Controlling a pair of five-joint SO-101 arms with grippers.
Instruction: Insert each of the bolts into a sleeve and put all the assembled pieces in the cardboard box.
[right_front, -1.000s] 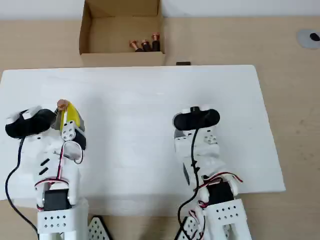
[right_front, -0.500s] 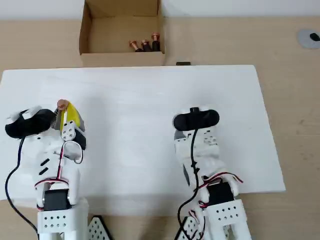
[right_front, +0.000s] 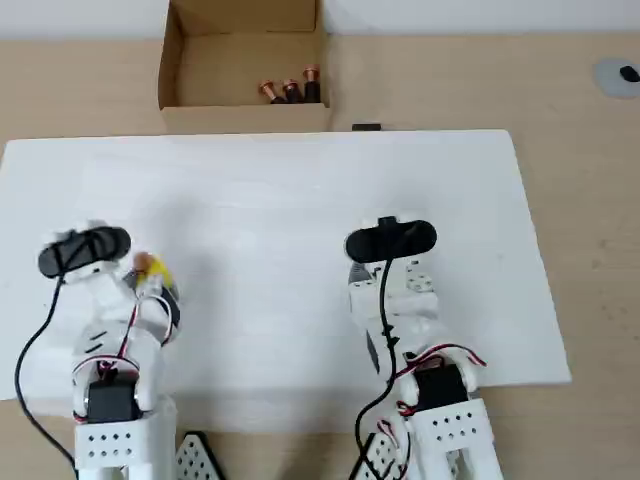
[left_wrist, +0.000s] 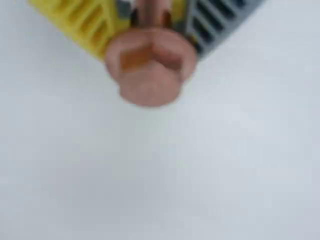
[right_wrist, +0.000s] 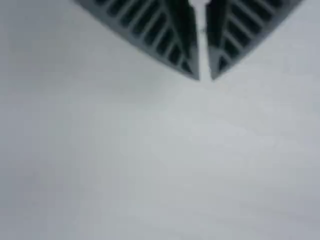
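Copper bolt (left_wrist: 150, 70) clamped in left gripper (left_wrist: 150, 35), head protruding beyond the tips; shallow grip risks slipping out. Right gripper (right_wrist: 202, 75) closed, empty.

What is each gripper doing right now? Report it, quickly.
Left gripper: shut on a copper-coloured bolt.
Right gripper: shut, holding nothing.
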